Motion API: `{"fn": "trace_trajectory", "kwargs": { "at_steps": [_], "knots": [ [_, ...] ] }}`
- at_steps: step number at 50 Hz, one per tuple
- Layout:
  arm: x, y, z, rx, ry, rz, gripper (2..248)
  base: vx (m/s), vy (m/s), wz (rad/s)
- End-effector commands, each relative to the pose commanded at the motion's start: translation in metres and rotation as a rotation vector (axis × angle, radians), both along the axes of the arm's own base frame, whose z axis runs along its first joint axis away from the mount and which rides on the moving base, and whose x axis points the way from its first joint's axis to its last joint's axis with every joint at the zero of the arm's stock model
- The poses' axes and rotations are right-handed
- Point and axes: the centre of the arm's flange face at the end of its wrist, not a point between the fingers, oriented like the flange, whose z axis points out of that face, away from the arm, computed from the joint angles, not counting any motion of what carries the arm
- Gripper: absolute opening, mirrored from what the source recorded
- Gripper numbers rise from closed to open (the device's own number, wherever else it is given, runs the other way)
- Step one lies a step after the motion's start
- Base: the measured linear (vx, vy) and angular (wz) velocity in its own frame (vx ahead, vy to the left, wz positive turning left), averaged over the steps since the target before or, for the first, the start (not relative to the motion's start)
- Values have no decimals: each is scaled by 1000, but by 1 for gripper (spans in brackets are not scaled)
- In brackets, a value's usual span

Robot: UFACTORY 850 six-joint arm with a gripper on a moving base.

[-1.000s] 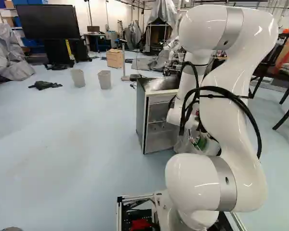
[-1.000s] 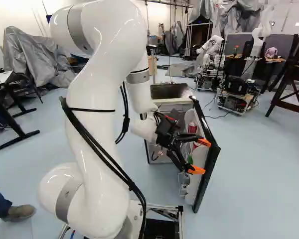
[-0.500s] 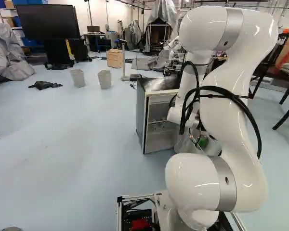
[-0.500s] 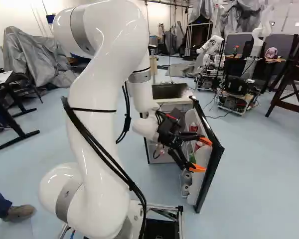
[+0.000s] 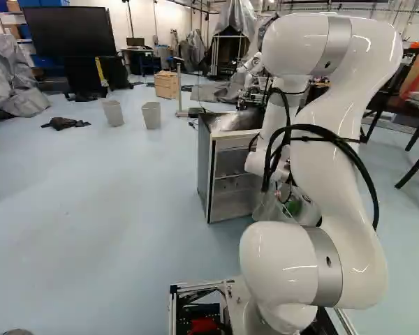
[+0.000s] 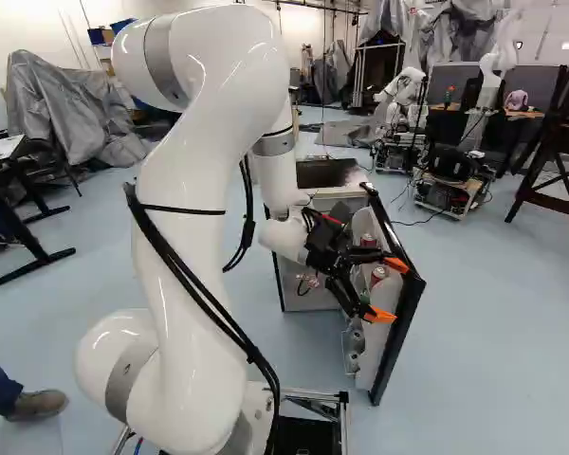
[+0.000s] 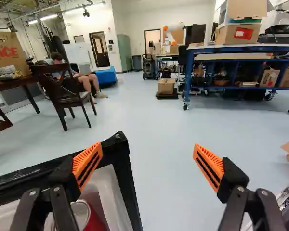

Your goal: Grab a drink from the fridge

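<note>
The gripper's fingers stand wide apart (image 7: 147, 151), straddling the free top corner of the fridge door (image 7: 124, 161); the red can (image 7: 93, 221), seemingly upright inside that corner, lies beneath the door-side finger — not between both — so the grip must shift doorward. That finger partly hides it, and its base is unseen.

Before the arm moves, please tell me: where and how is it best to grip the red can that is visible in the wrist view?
I would grip the red can high, just below its silver rim, with the open end effector coming from above: it seems upright, and the door shelf beside it may block a low grip.
</note>
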Motion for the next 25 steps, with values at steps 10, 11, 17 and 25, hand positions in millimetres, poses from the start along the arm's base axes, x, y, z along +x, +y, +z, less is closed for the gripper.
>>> {"fn": "trace_trajectory", "kwargs": {
  "at_steps": [10, 11, 17, 25],
  "knots": [
    [7, -6, 1, -4, -15, -10, 247, 0, 0, 0],
    [8, -7, 1, -4, -16, -12, 247, 0, 0, 0],
    [12, -10, 1, -7, -25, -18, 247, 0, 0, 0],
    [18, -15, 2, -10, -36, -25, 247, 0, 0, 0]
  ]
}}
